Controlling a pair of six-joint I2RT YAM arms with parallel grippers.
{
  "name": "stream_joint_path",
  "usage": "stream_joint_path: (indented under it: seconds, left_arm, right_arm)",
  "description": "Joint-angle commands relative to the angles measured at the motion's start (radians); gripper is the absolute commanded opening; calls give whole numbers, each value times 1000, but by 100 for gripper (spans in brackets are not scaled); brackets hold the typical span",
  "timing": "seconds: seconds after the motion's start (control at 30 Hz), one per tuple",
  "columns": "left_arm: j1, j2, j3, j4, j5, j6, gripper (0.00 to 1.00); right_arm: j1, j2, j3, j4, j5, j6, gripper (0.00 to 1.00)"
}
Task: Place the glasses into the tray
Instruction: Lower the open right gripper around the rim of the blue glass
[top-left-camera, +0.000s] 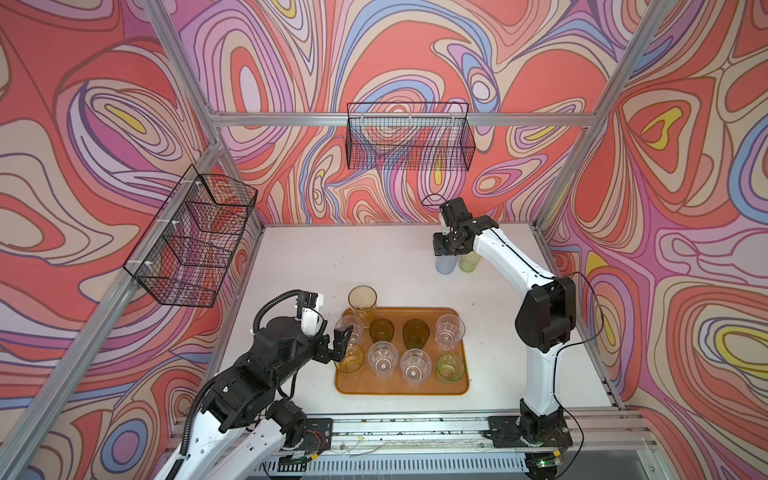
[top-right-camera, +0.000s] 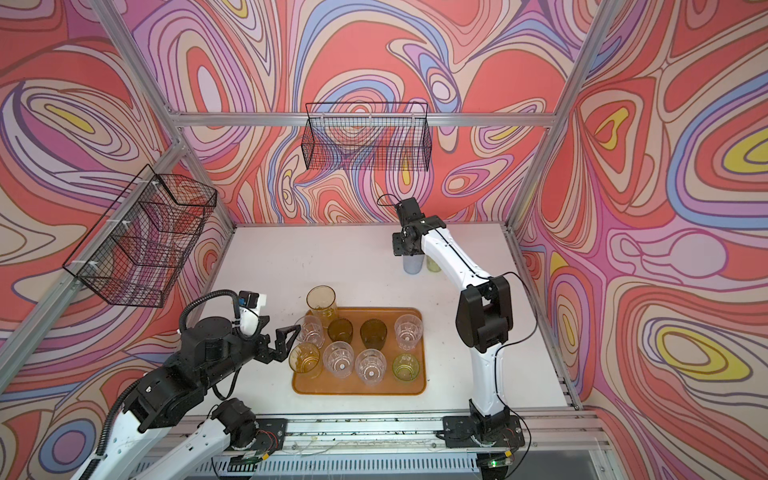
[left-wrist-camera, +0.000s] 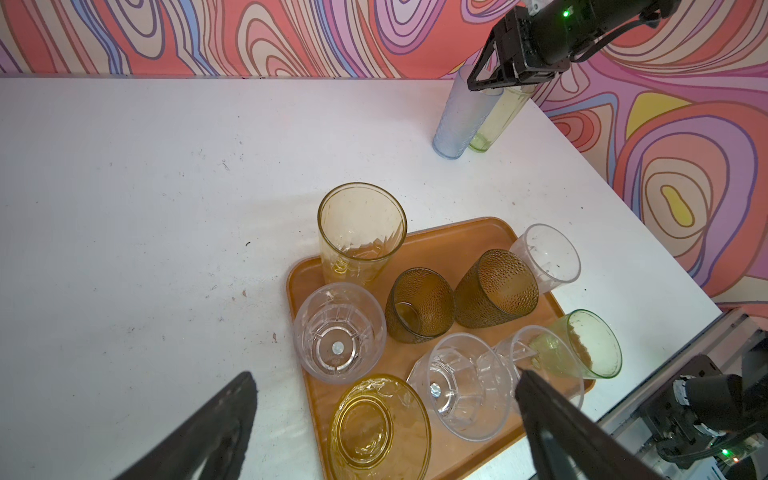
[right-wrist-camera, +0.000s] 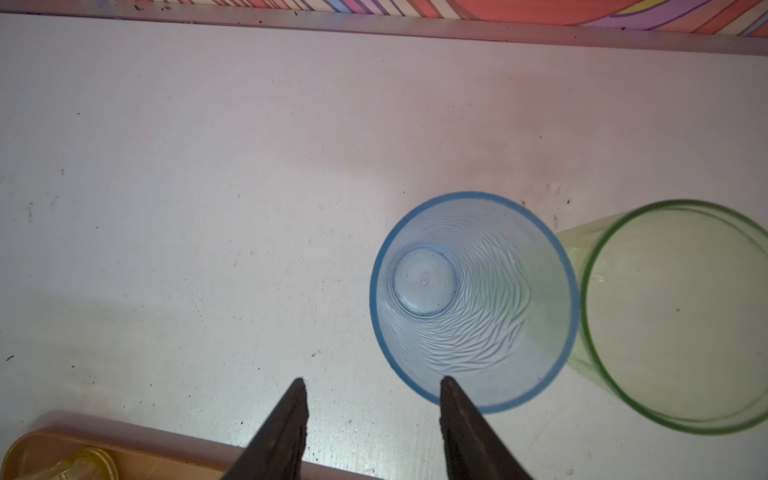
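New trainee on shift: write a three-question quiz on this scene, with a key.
1. How many glasses stand off the tray?
2. True or false: the left gripper is shut on a glass.
3. The right gripper is at the rim of which glass? A. yellow glass B. blue glass C. amber glass

Key: 1. Two: the blue glass and the yellow-green glass. 2. False, it is open. 3. B.
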Motion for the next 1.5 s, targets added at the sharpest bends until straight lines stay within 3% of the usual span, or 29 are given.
stream_joint_path:
  seconds: [0.0,0.73,0.97,1.47]
  left_arm:
    - [5,3,-6,-10,-6,2,100]
    - [5,11,-3,-17,-25,1,100]
    - [5,15,-1,-22,-27,2,100]
    - [5,13,1,-29,-42,-1,100]
  right_arm:
    - [-2,18,27,9,19,-25,48]
    - [-1,129,103,26,29,-61,37]
    - [-1,143,103,25,28,-59,29]
    - [-1,151,117,12,-26,-38,26]
